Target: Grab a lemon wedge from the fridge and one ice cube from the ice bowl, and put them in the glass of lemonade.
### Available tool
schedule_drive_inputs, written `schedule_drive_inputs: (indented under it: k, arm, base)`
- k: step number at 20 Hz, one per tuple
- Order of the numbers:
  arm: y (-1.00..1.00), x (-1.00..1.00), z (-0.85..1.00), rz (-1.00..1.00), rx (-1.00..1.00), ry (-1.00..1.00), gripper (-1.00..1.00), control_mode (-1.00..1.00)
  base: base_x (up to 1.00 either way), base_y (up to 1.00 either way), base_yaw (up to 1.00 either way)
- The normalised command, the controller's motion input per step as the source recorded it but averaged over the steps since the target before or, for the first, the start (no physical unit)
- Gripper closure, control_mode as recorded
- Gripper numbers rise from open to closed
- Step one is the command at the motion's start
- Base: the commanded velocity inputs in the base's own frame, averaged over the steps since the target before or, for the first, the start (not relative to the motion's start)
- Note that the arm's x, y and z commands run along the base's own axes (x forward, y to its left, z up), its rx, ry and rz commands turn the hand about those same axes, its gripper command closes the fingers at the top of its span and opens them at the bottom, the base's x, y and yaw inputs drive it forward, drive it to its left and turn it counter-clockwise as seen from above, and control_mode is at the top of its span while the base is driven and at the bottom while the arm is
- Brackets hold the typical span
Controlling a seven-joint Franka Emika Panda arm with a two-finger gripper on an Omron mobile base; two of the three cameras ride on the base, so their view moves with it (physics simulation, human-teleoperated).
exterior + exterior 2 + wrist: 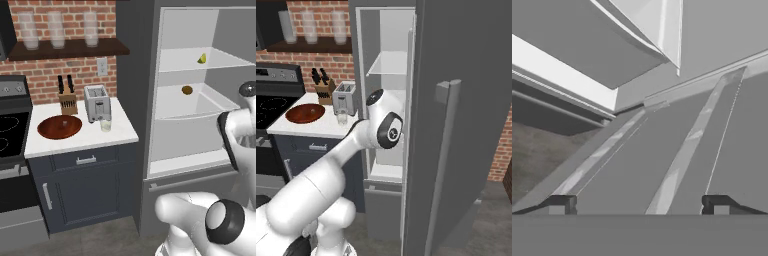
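Yellow-green, the lemon wedge (202, 58) lies on an upper white shelf (200, 64) inside the fridge (145, 150), toward the right; one shelf down sits a round brownish-olive item (187, 90). The fridge door (466, 125) is swung wide open, its pale bar handle (448, 150) upright in the right base view. Left of the fridge, a white counter (120, 132) over dark blue cabinets carries the wooden ice bowl (59, 127), a knife block (67, 100) behind it, a toaster (97, 103), and the small glass of lemonade (105, 125) just in front of the toaster. Whether the bowl holds ice cannot be told. Three frosted glasses (57, 29) stand on a dark wall shelf above. A stove (10, 125) adjoins the counter on the left. The white arm (378, 127) reaches toward the fridge opening, at about lower-shelf height. In the hand view the jaws stand wide apart with nothing between them; one finger tip (562, 204) sits at the lower left, the other at the lower right, over grey slanted surfaces and a pale bar.
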Motion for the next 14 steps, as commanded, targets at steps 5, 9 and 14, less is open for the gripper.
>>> schedule_drive_inputs:
  k: [5,9,14]
  arm:
    - [-0.28,-0.4,0.01,0.0,0.0,-0.03,-1.0,-1.0]
    - [0.36,-0.37,0.21,0.0,0.05,-0.06,-1.0,-1.0]
    - [0.86,-0.49,0.36,0.0,0.33,-0.28,-1.0,-1.0]
  base:
    - [0.0,0.0,0.0]
    - [0.0,0.0,0.0]
    - [0.0,0.0,0.0]
